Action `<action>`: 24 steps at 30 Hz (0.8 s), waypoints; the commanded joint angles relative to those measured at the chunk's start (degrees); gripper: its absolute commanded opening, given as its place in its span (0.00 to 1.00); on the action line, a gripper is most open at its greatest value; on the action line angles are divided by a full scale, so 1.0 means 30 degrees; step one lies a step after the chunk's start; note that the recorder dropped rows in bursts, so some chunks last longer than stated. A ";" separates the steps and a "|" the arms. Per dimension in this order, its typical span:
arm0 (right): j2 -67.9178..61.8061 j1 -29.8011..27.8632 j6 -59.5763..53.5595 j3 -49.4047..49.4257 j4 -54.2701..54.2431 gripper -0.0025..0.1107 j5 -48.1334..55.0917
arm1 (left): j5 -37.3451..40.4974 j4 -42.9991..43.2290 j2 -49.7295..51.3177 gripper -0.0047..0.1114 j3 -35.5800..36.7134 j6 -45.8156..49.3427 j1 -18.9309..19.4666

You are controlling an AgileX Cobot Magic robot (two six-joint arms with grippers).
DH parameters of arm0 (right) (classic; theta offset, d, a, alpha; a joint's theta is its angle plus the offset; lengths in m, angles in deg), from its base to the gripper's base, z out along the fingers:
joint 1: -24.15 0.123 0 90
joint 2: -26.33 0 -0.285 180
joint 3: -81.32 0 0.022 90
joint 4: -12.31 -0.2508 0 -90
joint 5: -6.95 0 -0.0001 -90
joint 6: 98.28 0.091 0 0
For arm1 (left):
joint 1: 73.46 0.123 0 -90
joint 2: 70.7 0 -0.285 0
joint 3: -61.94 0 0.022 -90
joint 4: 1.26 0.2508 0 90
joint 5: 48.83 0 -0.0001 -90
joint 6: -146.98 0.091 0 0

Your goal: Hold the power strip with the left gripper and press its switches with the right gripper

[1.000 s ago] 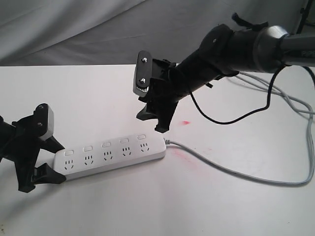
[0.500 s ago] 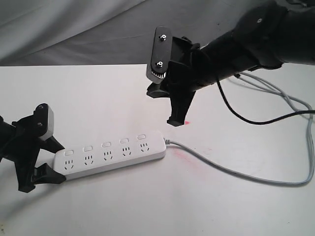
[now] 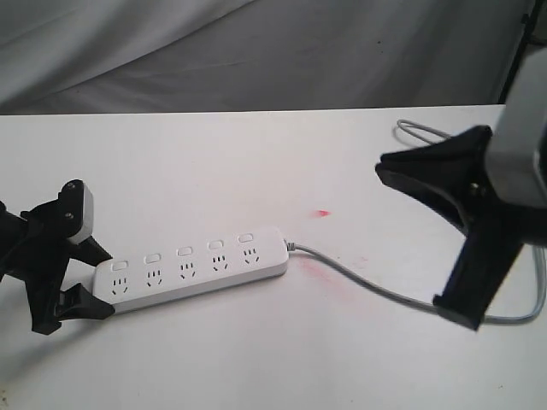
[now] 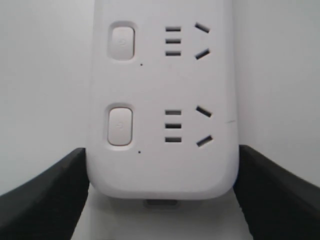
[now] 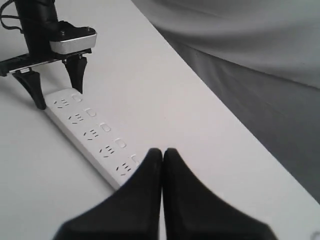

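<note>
The white power strip (image 3: 192, 265) lies flat on the table, five sockets in a row and a switch above each (image 3: 184, 251). Its grey cord (image 3: 376, 286) runs off to the right. My left gripper (image 3: 101, 280) is shut on the strip's left end, one black finger against each long side (image 4: 75, 175); two switches (image 4: 120, 125) show just beyond it. My right gripper (image 3: 457, 312) hangs high at the right, close to the exterior camera and far from the strip. Its fingers (image 5: 162, 151) are pressed together and hold nothing. The right wrist view sees the strip (image 5: 90, 132) from its cord end.
The white table (image 3: 256, 162) carries faint red marks (image 3: 323, 212) near the strip's cord end. Grey cloth (image 3: 256, 51) hangs behind the table's far edge. More grey cable (image 3: 419, 128) loops at the back right.
My right gripper has lifted away from above the strip's cord end and swung right, toward the exterior camera. The left gripper and the strip have not moved.
</note>
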 commanded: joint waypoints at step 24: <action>0.6393 -0.0057 0.2315 0.3180 -0.1450 0.02 -0.3896 | 0.0098 0.0003 -0.0005 0.61 -0.0020 0.0067 0.0002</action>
